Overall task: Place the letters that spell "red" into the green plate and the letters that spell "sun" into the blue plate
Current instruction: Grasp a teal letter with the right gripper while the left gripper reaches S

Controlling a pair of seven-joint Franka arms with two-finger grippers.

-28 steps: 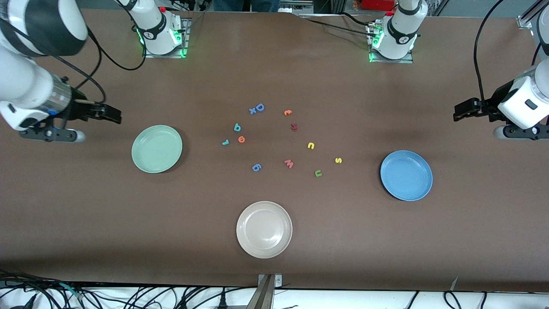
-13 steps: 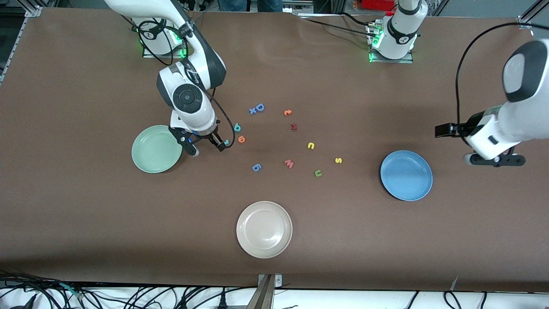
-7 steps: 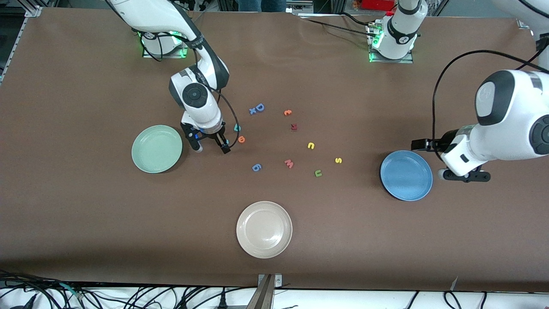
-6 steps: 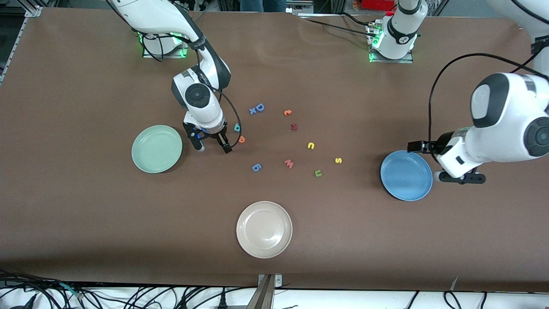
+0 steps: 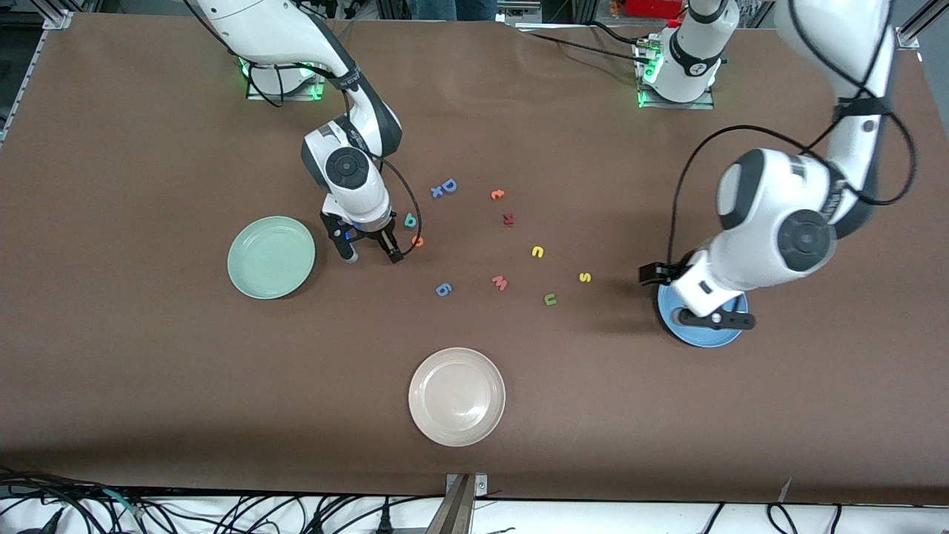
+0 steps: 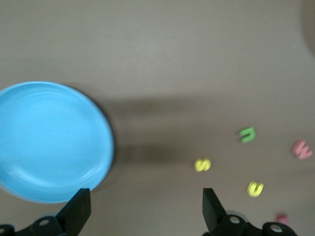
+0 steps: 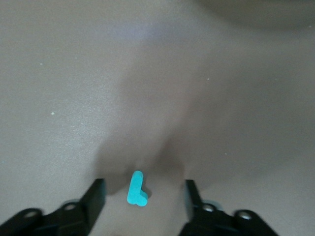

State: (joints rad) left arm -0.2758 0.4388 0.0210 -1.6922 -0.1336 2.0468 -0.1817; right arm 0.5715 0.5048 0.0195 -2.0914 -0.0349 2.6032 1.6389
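Note:
My right gripper stands open on the table between the green plate and the orange "e". The teal "r" lies between its fingers, touching neither; the front view hides it under the hand. The teal "d" lies just past the "e", farther from the front camera. My left gripper hangs open and empty over the blue plate, at its rim toward the letters. Yellow "s", green "u" and yellow "n" lie on the table toward the middle.
A beige plate sits near the front edge. Stray letters lie mid-table: a blue "D" with a small x, an orange letter, a dark red one, a pink "w" and a blue one.
The left arm has swung in from the table's end to over the blue plate. The right gripper has settled around the teal "r" and its fingers have drawn closer together.

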